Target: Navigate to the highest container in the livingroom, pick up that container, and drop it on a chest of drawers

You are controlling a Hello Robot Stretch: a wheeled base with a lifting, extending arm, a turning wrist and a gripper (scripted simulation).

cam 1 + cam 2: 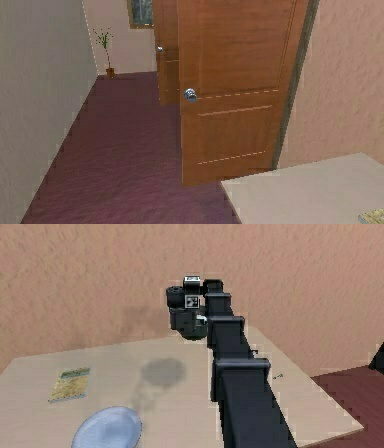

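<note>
1. We take this for a home: the rooms and furnishings are domestic throughout.
2. In the forward view, a tall brown wooden panelled door (235, 90) with a small round silver knob (190, 95) stands ajar. A second brown wooden door (167, 70) lies beyond it.
3. A deep purple carpeted floor (110, 150) runs down a narrow passage beside a plain beige wall (40, 90).
4. At the passage's far end we see a thin-stemmed green potted plant (105, 48) in a corner.
5. In the arm side view, a pale beige flat-topped table (40, 374) stands against a pinkish-tan wall (90, 274).
6. On the table lie a round light-blue dish (108, 431) and a small green-and-yellow flat booklet (70, 385), ordinary household things.
</note>
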